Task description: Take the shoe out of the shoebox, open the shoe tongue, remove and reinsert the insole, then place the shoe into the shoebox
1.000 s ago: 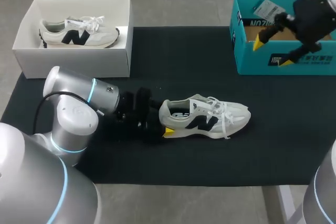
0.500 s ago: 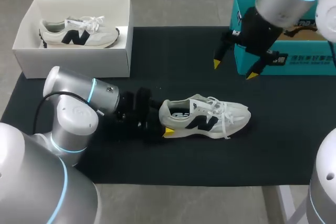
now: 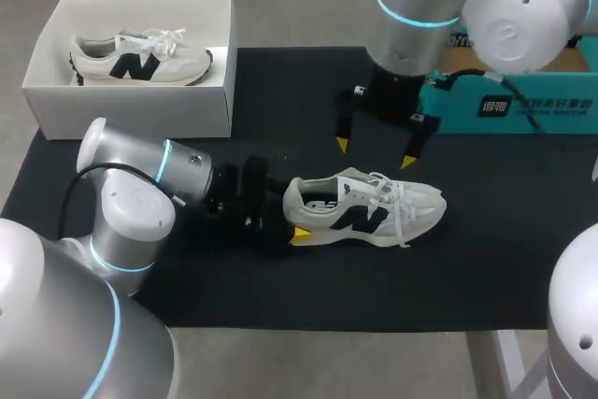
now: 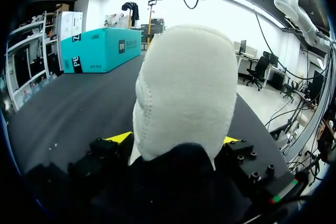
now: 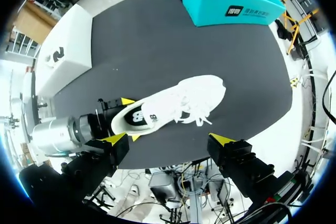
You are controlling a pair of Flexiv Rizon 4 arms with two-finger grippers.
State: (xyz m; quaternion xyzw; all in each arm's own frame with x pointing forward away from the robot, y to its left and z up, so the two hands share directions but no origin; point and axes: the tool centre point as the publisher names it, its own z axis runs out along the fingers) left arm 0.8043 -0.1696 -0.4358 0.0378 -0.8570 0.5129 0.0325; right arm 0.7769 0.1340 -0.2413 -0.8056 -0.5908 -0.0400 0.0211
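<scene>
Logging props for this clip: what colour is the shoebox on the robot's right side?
Teal shoebox with dark print; clearest in the right wrist view.

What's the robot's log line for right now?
left gripper: shut on white lace-up sneaker heel | right gripper: open, above it

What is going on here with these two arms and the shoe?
The left end effector is shut on the heel of the white shoe, which stands on the black mat, outside the teal shoebox. The right end effector hovers open above the shoe, touching nothing. A second shoe lies in the white box.
</scene>
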